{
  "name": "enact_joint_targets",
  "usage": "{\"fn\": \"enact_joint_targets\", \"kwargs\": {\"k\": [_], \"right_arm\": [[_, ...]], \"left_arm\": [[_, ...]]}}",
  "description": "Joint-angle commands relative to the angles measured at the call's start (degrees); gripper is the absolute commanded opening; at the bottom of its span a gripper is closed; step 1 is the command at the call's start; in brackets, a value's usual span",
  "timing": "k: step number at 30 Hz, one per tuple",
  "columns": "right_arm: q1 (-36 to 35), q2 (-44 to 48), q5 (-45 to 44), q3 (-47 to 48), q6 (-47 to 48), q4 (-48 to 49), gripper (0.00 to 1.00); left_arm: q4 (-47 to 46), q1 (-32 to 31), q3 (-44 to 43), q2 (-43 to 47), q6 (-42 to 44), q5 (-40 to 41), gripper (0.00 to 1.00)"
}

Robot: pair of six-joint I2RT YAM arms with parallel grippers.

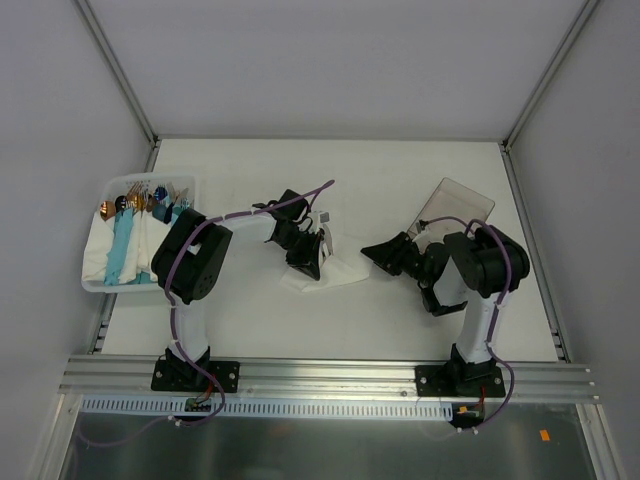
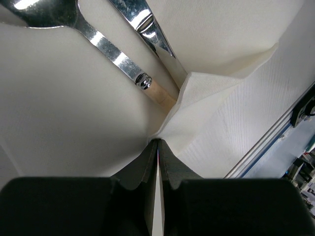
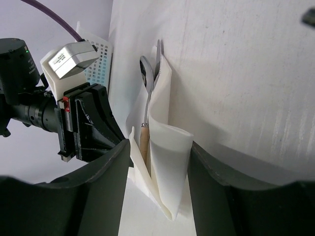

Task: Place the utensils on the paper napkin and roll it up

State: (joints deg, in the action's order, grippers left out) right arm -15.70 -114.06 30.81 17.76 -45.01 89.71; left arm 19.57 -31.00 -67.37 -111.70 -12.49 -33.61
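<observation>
The paper napkin (image 1: pixel 335 272) lies rumpled at mid-table, partly folded over the utensils. In the left wrist view a silver spoon (image 2: pixel 98 39) with a pale wooden handle end (image 2: pixel 160 93) and a second metal piece (image 2: pixel 147 24) lie on the white sheet (image 2: pixel 231 123). My left gripper (image 2: pixel 158 142) is shut, pinching a napkin edge at its tips (image 1: pixel 312 258). My right gripper (image 3: pixel 160 147) is open at the napkin's right side (image 1: pixel 372 252). A standing fold of napkin (image 3: pixel 170 162) and the spoon (image 3: pixel 146 73) lie ahead of its fingertips.
A white basket (image 1: pixel 150 180) at the left holds light-blue rolled bundles (image 1: pixel 122 250) and more cutlery. A clear plastic tray (image 1: pixel 455 205) stands tilted at the back right, behind the right arm. An aluminium rail (image 1: pixel 330 375) runs along the near edge.
</observation>
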Motion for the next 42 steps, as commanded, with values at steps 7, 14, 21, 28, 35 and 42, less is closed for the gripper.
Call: {"fn": "enact_joint_targets", "kwargs": {"k": [7,14,21,28,35,42], "right_arm": [[-1.5,4.5,0.3,-2.8,-4.5,-24.0,0.47],[-5.8,12.4,-1.8,-0.3,-0.5,-36.6,0.59],[-8.3,14.4,-5.6,1.0,1.9,-43.3,0.65],[-13.3,18.0,-14.0,2.8,5.6,-53.5,0.63],[-18.1,23.4,-25.9,7.2,12.0,-68.4,0.54],[-22.8,27.3,-38.2,13.1,17.4,-81.2,0.44]], "left_arm": [[1.1,0.8,0.2,-2.2,1.6,4.2,0.06],[1.1,0.9,-0.1,-2.2,1.2,4.1,0.06],[1.1,1.0,0.0,-2.4,1.1,3.8,0.06],[1.0,1.1,0.1,-2.5,1.1,3.7,0.06],[1.1,1.3,0.1,-2.5,1.1,3.7,0.06],[1.1,1.3,0.1,-2.9,0.8,3.6,0.06]]}}
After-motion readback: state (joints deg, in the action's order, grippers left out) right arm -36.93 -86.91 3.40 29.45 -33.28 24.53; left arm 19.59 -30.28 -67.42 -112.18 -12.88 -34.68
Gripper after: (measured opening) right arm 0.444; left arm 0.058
